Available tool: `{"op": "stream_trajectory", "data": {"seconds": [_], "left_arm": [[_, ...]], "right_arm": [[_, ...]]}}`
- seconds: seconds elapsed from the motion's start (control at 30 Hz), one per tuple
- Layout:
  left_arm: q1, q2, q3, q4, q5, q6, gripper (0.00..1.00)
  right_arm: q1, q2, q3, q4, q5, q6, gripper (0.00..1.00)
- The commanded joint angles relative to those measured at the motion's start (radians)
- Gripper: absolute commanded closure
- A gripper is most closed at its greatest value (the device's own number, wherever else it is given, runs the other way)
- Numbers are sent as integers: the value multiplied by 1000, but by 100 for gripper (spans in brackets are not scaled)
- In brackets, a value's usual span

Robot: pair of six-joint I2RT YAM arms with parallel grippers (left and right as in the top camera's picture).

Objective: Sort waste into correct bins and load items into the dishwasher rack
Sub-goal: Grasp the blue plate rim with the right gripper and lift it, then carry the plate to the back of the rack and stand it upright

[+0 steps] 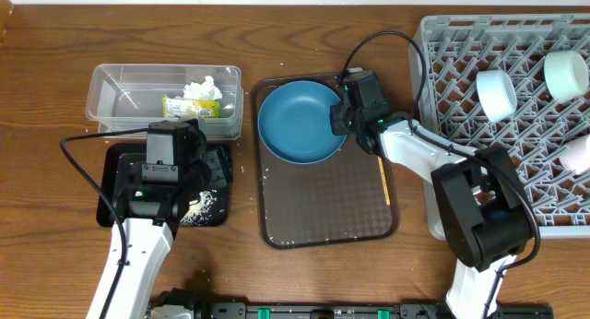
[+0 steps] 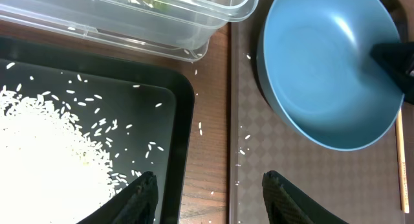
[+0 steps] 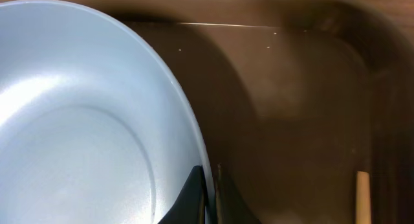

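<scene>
Our right hand (image 3: 208, 188) pinches the plate (image 3: 84, 120) rim; our left hand (image 2: 210, 191) gapes empty. Most waste (image 1: 189, 102) sits binned, bowls (image 1: 496, 95) and cup (image 1: 579, 153) racked; we judge plate and chopstick (image 1: 384, 183) remain

You are probably looking at a robotics lab bench dressed up as a kitchen; little beyond the tabletop is in frame, so that is as far as it goes. Two white and black robot arms, left arm (image 1: 138, 254) and right arm (image 1: 419, 148), stand at a wood-grain table (image 1: 46, 254), with a black cable (image 1: 83, 158) looping loose over it. The props are kitchen ones, set straight on the table: a grey dishwasher rack (image 1: 516, 42) holding a white bowl (image 1: 496, 95), a brown serving tray (image 1: 323, 199) under a blue plate (image 1: 300, 125), a clear tub (image 1: 120, 88), and a black tray (image 1: 218, 167) with spilled rice (image 1: 207, 204).
</scene>
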Motion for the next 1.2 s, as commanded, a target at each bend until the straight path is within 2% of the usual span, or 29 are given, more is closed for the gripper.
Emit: {"op": "stream_trajectory", "data": {"seconds": [0.0,0.3,0.53,0.8,0.97,1.17], "left_arm": [[6,5,7,-3,-10,10,45],[6,5,7,-2,-10,10,45],[6,5,7,-2,-10,10,45],[6,5,7,-2,-10,10,45],[6,5,7,-2,-10,10,45],[6,5,7,-2,-10,10,45]], "right_arm": [[-17,-81,-2,-6,89,-70,99],[-48,-294,-2,-5,345,-289,99],[-151,-382,-2,43,511,-446,99],[-287,-399,-2,291,631,-830,99],[-364,-399,-2,491,654,-972,99],[-446,-396,-2,631,651,-1181,99]]}}
